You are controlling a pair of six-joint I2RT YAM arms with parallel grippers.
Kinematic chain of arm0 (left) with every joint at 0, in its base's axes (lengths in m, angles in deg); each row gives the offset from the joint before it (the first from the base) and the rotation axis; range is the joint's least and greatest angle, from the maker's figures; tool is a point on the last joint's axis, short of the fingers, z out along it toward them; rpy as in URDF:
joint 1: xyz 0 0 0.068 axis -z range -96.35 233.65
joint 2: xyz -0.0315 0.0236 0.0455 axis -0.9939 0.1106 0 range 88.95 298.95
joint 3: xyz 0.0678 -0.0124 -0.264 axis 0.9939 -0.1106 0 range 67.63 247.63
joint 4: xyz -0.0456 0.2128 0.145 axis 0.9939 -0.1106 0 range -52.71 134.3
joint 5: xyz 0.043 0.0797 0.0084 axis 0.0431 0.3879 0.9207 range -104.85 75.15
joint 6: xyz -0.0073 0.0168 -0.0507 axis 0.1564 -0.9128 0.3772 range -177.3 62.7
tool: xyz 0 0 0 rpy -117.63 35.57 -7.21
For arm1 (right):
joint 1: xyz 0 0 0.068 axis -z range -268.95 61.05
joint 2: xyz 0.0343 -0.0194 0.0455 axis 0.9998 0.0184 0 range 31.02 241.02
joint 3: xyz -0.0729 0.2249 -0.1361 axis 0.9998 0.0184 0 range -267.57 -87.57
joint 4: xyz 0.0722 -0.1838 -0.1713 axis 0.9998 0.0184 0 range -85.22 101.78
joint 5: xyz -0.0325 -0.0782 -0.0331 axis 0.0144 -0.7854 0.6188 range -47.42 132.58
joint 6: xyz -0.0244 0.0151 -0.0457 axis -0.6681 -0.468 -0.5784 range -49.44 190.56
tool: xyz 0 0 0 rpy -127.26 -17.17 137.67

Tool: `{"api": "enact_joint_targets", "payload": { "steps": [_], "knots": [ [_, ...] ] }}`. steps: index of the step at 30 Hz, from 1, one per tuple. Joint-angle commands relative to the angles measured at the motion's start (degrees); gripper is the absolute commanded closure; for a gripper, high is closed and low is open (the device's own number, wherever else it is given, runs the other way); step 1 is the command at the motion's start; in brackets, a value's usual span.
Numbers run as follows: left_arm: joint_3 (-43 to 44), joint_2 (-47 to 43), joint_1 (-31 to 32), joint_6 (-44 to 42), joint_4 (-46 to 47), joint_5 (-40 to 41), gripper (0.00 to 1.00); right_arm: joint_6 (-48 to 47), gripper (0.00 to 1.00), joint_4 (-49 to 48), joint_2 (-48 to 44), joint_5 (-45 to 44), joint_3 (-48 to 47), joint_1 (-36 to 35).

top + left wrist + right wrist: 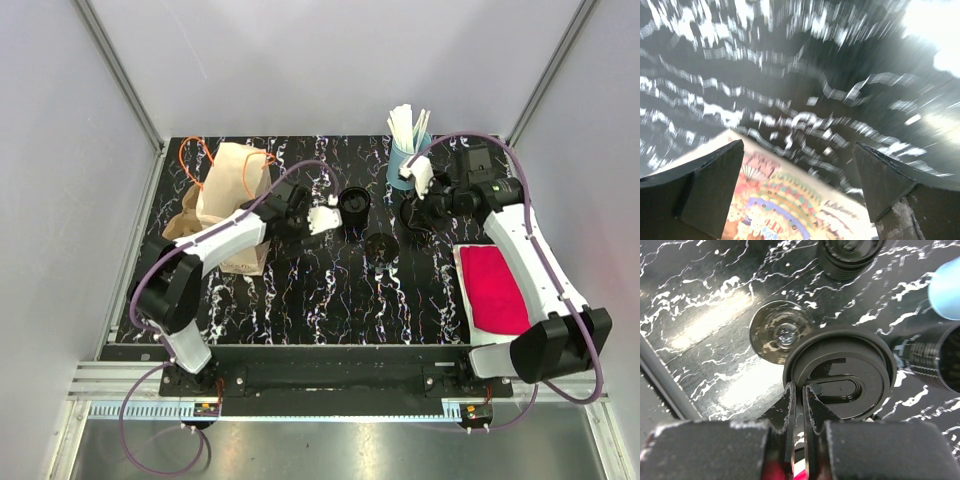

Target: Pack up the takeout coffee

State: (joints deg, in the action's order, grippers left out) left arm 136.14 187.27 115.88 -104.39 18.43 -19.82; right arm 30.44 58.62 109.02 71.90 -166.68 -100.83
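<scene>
My right gripper (800,390) is shut on the rim of a black coffee lid (845,377) and holds it over the table, near the blue holder; it shows in the top view (420,188). One black cup (354,204) stands lidded at the table's middle. A clear cup (380,245) is just in front of it. My left gripper (321,219) is left of the lidded cup. Its jaws are wide apart (799,152) and empty. A brown paper bag (234,186) with orange handles stands at the back left.
A blue holder (406,160) with white stirrers stands at the back right. A pink cloth (494,288) lies on a white tray at the right. The clear cup sits on the table beside the lid. Grey walls close in the table.
</scene>
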Motion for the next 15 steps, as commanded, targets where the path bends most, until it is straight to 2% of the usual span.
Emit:
{"api": "enact_joint_targets", "payload": {
  "steps": [1, 3, 6, 11, 15],
  "knots": [
    [5.3, -4.2, 0.0, 13.0, 0.3, -17.2, 0.01, -1.1, 1.0, 4.8, 2.6, -1.2, -3.9, -2.1],
    [6.4, -4.6, 0.0, 16.7, 1.5, -21.6, 0.01, -1.5, 1.0, 5.9, 3.5, -1.8, -3.9, -3.8],
    [5.8, -5.2, 0.0, 23.8, 6.0, -24.0, 0.01, -1.6, 1.0, 6.8, 4.4, -3.2, -3.8, -6.3],
    [1.8, -5.7, -0.1, 34.5, 16.2, -24.5, 0.01, -1.0, 0.98, 8.0, 6.9, -3.5, -4.7, -9.0],
    [0.3, -5.1, -0.5, 41.7, 19.8, -23.3, 0.01, -0.7, 0.98, 9.7, 9.9, -4.3, -5.9, -11.0]
  ]
}}
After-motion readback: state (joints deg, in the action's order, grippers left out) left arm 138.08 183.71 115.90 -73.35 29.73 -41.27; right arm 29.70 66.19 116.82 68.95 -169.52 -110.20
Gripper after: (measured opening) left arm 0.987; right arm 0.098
